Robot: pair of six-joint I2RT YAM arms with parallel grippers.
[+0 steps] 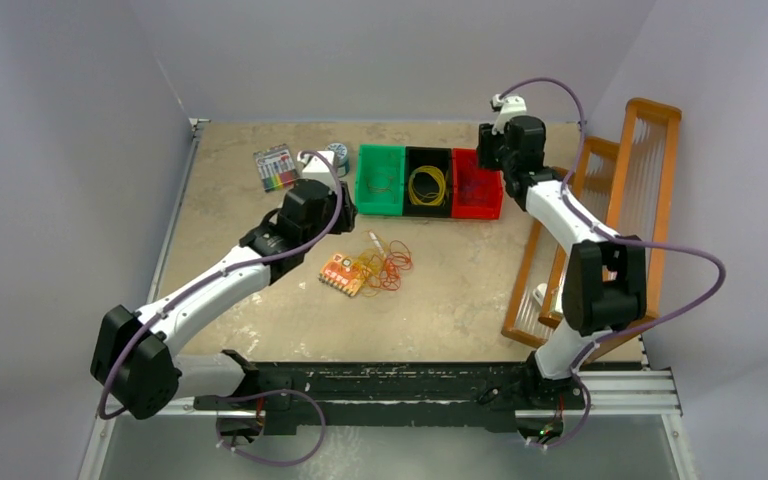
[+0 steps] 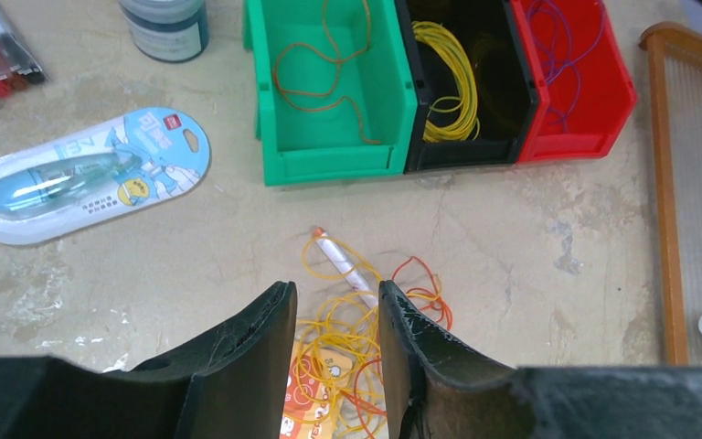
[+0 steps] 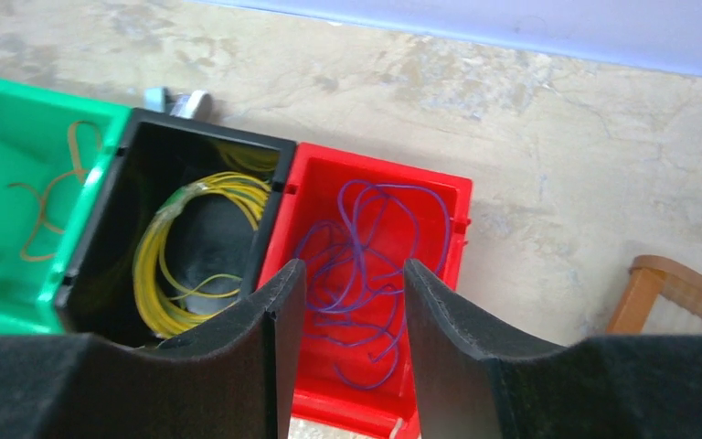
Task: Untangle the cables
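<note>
A tangle of yellow and orange-red cables (image 1: 385, 265) lies mid-table, partly over an orange card (image 1: 343, 273) and a white pen (image 2: 343, 261). My left gripper (image 2: 336, 293) hovers open above the tangle (image 2: 343, 340), with nothing between its fingers. A loose orange cable (image 2: 315, 87) lies in the green bin (image 1: 380, 207). A yellow coil (image 3: 160, 265) fills the black bin (image 1: 427, 210). A purple cable (image 3: 366, 247) lies in the red bin (image 1: 477, 210). Over that red bin my right gripper (image 3: 355, 270) stands open and empty.
A marker set (image 1: 276, 167), a small jar (image 2: 164, 26) and a packaged correction tape (image 2: 82, 174) lie at the back left. Three wooden frames (image 1: 640, 190) lean along the right edge. The three bins stand side by side at the back.
</note>
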